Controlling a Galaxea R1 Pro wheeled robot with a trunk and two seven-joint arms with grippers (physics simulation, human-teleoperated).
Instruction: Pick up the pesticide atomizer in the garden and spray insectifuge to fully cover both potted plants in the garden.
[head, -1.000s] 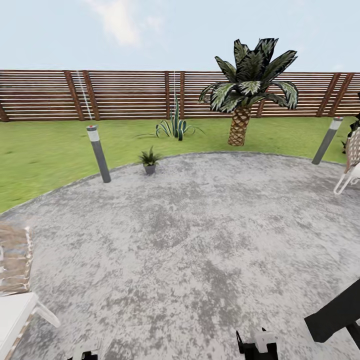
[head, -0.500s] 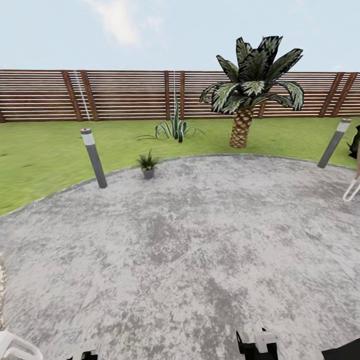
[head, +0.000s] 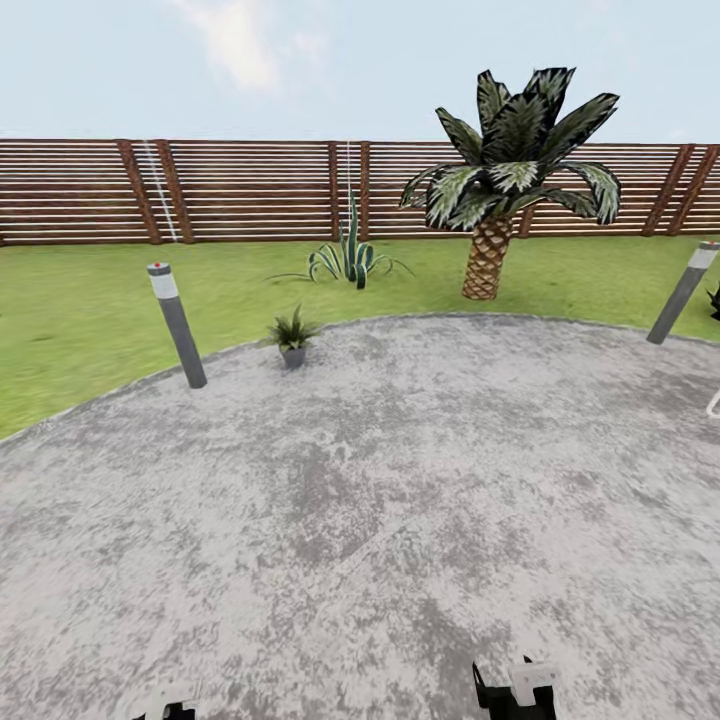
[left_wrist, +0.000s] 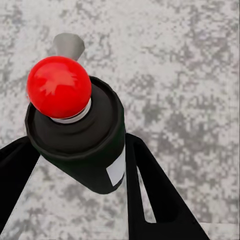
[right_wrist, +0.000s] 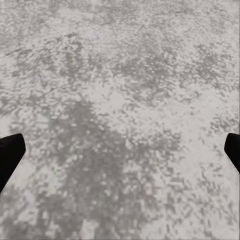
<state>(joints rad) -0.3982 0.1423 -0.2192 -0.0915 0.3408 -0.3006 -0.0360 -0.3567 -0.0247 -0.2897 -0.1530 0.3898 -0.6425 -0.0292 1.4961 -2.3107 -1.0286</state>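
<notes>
In the left wrist view, my left gripper (left_wrist: 80, 167) is shut on the pesticide atomizer (left_wrist: 80, 135), a dark bottle with a white stripe, a red round cap and a pale grey nozzle, held above the paving. My right gripper (right_wrist: 120, 152) is open over bare paving, its black fingertips (right_wrist: 10, 155) far apart. One potted plant (head: 291, 340), a low green rosette in a small grey pot, stands at the far left rim of the garden's round paved patio (head: 400, 500), well ahead of me. Insectifuge specks cannot be made out.
A grey bollard lamp (head: 177, 325) stands left of the plant and another (head: 683, 292) at the far right. A striped agave (head: 350, 258) and a palm (head: 497, 180) grow on the lawn before the slatted fence (head: 250, 190). Parts of my arms (head: 515, 690) show at the bottom edge.
The whole head view has shifted, so the camera moved. The chair at the left edge and the black object at the lower right have left the picture; only a bit of the right chair's white leg still shows.
</notes>
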